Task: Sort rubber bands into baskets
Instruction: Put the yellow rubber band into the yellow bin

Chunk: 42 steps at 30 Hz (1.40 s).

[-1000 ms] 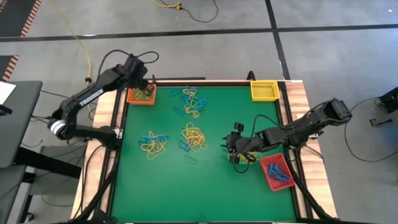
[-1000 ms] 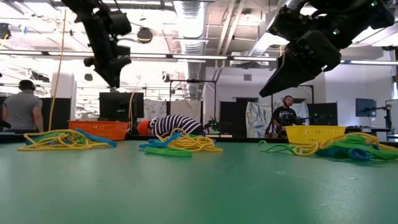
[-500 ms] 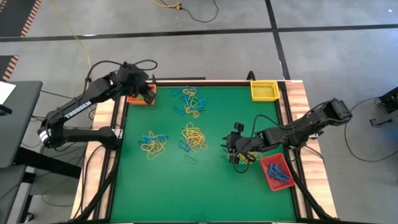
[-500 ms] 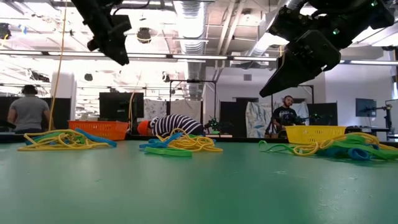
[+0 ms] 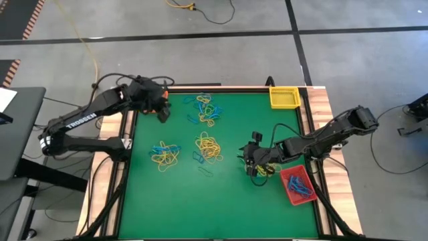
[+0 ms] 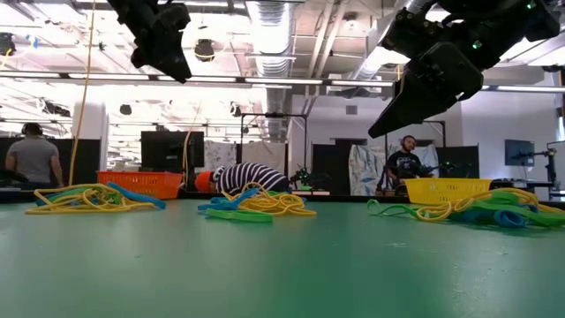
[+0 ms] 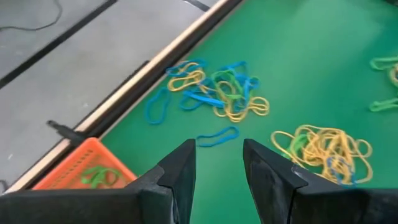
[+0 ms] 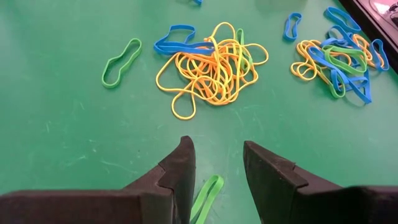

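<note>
Left wrist only: orange basket (image 7: 83, 169).

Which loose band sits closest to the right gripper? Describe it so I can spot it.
On the green table, find the right gripper near the red basket. Beside its fingertips lies one green band, a single loop lying apart from the yellow tangle beyond it.

"TROSSEN" lettering, white, on left arm (image 5: 80, 124)
</note>
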{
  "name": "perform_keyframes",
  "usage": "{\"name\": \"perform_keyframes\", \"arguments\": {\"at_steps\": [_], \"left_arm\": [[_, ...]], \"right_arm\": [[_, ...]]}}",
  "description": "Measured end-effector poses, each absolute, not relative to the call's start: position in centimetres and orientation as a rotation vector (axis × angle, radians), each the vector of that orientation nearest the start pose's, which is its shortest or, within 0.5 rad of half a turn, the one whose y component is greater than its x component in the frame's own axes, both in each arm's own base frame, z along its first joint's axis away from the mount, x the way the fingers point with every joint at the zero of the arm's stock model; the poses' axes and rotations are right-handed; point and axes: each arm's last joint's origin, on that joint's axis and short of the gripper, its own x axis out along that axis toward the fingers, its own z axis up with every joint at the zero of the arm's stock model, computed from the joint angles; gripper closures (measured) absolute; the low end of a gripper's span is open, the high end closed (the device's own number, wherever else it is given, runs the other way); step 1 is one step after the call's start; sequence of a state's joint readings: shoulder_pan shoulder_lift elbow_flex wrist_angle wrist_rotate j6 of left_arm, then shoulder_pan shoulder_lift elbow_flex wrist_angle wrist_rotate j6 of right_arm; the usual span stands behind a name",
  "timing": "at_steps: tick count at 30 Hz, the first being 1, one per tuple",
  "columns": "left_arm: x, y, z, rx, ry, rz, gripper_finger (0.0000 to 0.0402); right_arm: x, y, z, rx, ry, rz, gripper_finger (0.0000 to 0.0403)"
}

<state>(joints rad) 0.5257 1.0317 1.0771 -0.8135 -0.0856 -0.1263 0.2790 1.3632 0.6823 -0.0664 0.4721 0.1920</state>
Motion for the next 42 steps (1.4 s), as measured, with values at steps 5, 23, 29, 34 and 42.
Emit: {"name": "perform_keyframes", "arguments": {"at_steps": [5, 23, 29, 34, 42], "left_arm": [[17.4, 9.0, 33.4, -0.282, 0.731, 0.575, 0.0278], [18.3, 6.9, 33.4, -0.342, 0.716, 0.507, 0.0278], [18.3, 6.9, 33.4, -0.363, 0.712, 0.515, 0.0278], [18.3, 6.9, 33.4, -0.365, 0.712, 0.517, 0.0278], [18.3, 6.9, 33.4, -0.364, 0.712, 0.519, 0.0278]], "right_arm": [[25.6, 6.0, 19.1, -0.082, 0.672, -0.252, 0.0239], [28.2, 6.7, 17.7, -0.087, 0.559, -0.143, 0.0239], [30.9, 5.6, 16.0, -0.125, 0.569, -0.183, 0.0239], [33.4, 4.2, 15.0, -0.115, 0.606, -0.159, 0.0239], [36.2, 2.6, 14.5, -0.134, 0.612, -0.182, 0.0239]]}}
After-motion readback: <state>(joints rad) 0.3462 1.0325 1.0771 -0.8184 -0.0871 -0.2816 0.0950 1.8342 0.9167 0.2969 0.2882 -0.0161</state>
